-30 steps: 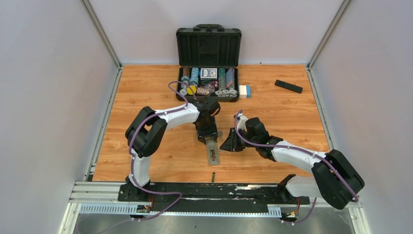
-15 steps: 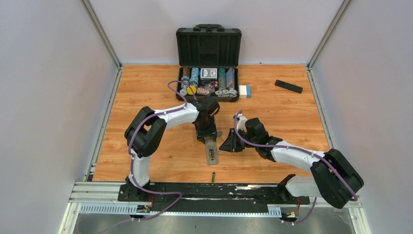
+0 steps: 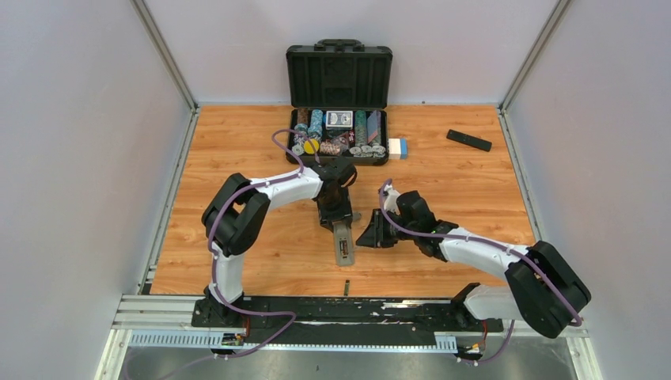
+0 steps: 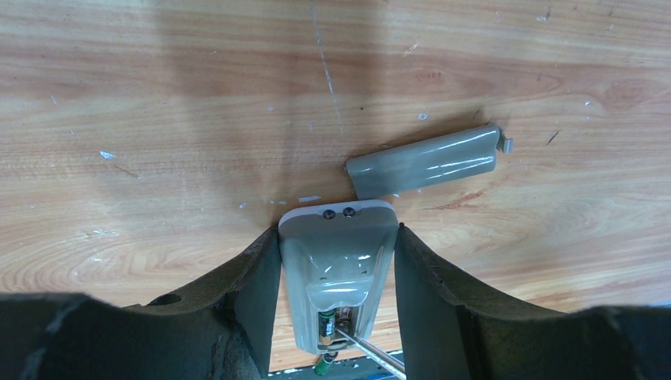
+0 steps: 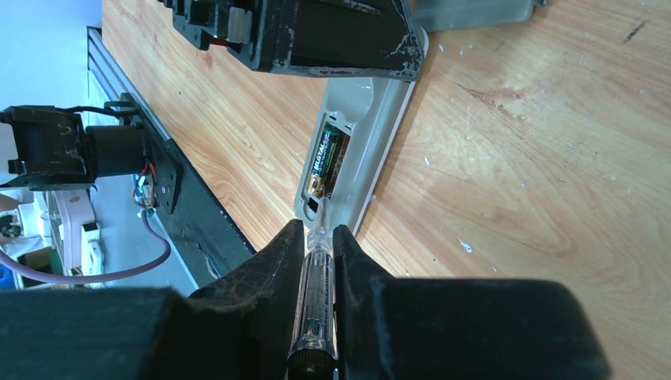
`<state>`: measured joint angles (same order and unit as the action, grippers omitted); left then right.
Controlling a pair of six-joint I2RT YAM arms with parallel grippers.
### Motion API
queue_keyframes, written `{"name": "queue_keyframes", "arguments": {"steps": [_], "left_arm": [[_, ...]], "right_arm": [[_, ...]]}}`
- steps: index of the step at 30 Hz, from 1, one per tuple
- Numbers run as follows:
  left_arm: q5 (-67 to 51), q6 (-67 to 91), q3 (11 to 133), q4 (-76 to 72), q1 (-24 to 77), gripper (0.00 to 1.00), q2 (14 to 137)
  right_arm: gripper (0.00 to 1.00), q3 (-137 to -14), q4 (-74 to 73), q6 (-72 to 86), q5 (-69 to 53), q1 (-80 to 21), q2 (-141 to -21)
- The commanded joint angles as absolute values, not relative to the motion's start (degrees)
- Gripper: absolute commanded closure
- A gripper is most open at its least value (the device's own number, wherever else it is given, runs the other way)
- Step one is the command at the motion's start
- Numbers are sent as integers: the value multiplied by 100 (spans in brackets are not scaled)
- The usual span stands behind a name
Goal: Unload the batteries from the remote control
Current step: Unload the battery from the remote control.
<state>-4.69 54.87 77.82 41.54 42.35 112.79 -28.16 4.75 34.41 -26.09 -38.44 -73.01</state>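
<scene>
The grey remote control [image 3: 343,244] lies back-up on the wood, its battery bay open. My left gripper [image 3: 336,222] is shut on its far end, one finger on each side [image 4: 336,231]. One of the batteries [image 4: 327,326] sits in the bay, dark with green print [image 5: 323,162]. Another battery [image 3: 346,286] lies loose by the front rail [image 4: 324,366]. My right gripper [image 5: 318,229] is shut on a clear-handled screwdriver [image 5: 315,301], whose metal tip reaches into the bay beside the battery. The grey cover [image 4: 423,162] lies just beyond the remote.
An open black case [image 3: 339,75] of poker chips and cards stands at the back centre, with a small white and blue box [image 3: 398,148] beside it. A second, black remote [image 3: 468,140] lies at the back right. The black rail [image 3: 411,309] runs along the near edge.
My right gripper has edged very slightly left with the screwdriver. The left gripper and the remote have not moved.
</scene>
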Motion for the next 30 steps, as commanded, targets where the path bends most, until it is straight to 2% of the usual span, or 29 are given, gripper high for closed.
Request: {"name": "queue_keyframes", "arguments": {"steps": [1, 8, 17, 21, 30], "left_arm": [[624, 5386, 7470, 3026, 4017, 91, 11507], [579, 5428, 7321, 2954, 4017, 91, 11500], [536, 5454, 7260, 2919, 4017, 91, 11510], [554, 5449, 7218, 2918, 4017, 91, 11513], [488, 5501, 7045, 2812, 4022, 91, 11540]], "right_arm": [[100, -2590, 701, 3793, -2533, -3928, -7361], [100, -2683, 531, 3614, -2351, -3853, -7052], [100, -1915, 1601, 5128, -2244, -3828, -7108], [100, -1738, 1632, 5316, -2008, -3808, -6938], [100, -1583, 2296, 5559, -2407, -3683, -7192]]}}
